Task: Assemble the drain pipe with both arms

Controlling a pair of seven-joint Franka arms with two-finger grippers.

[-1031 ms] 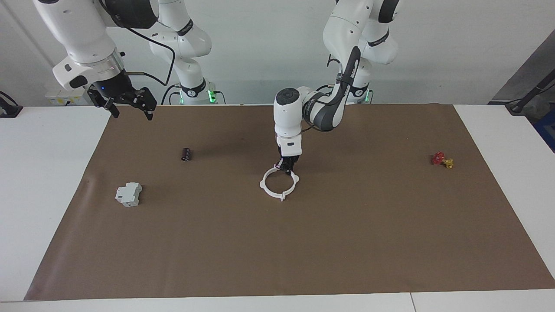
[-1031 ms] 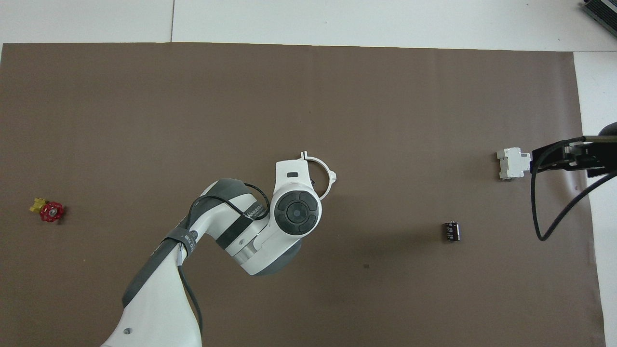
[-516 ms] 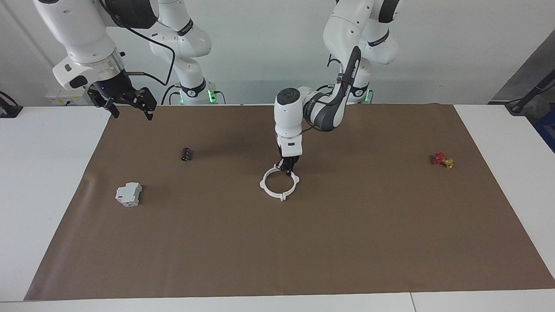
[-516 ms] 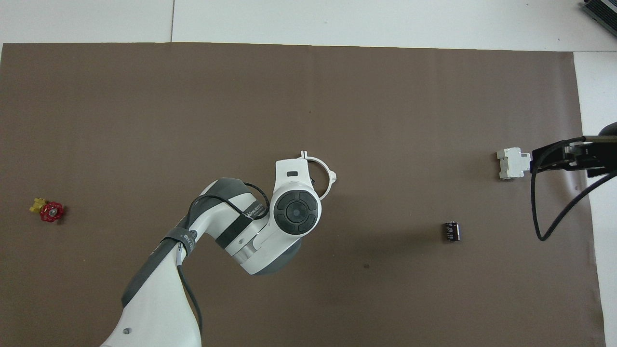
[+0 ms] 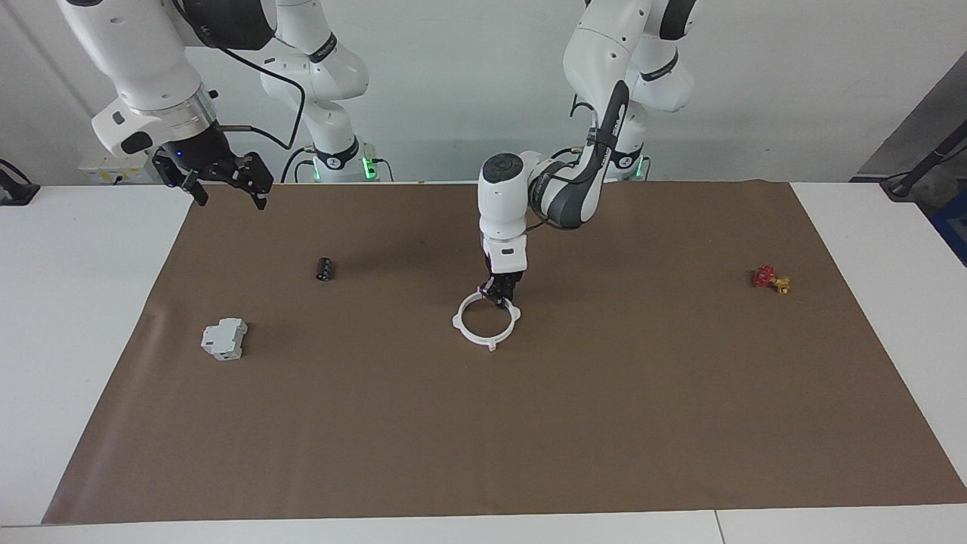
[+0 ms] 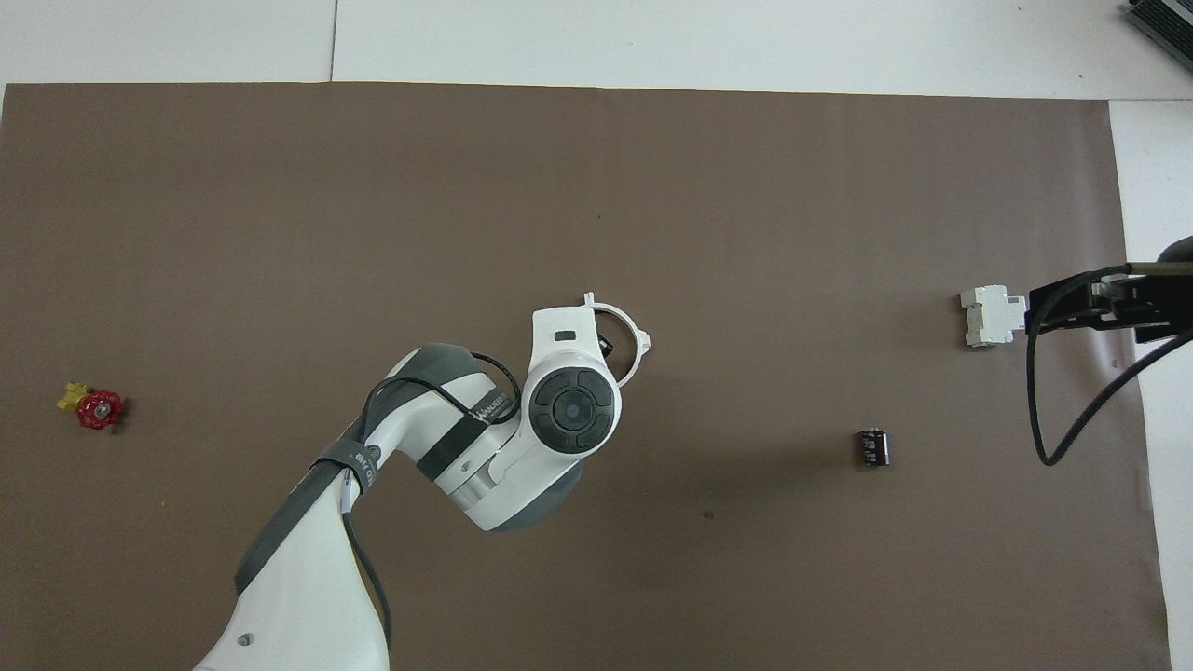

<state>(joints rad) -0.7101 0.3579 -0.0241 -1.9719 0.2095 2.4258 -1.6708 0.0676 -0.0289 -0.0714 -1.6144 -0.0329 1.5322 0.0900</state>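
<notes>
The drain pipe (image 5: 458,322) lies on the brown mat as one closed white tabbed ring, near the table's middle. My left gripper (image 5: 499,298) points straight down at the part of the rim nearest the robots and is open, touching or just above it. In the overhead view the left hand covers much of the ring (image 6: 644,344), and one black finger (image 6: 607,345) shows inside it. My right gripper (image 5: 224,181) hangs high and open over the mat's edge at the right arm's end, holding nothing, and waits (image 6: 1072,312).
A grey-white boxy block (image 5: 223,338) and a small black cylinder (image 5: 325,268) lie toward the right arm's end. A red and yellow valve piece (image 5: 770,279) lies toward the left arm's end. The brown mat (image 5: 529,438) covers most of the white table.
My left gripper has opened at the ring's rim, and the ring has shifted very slightly. The right arm has not moved.
</notes>
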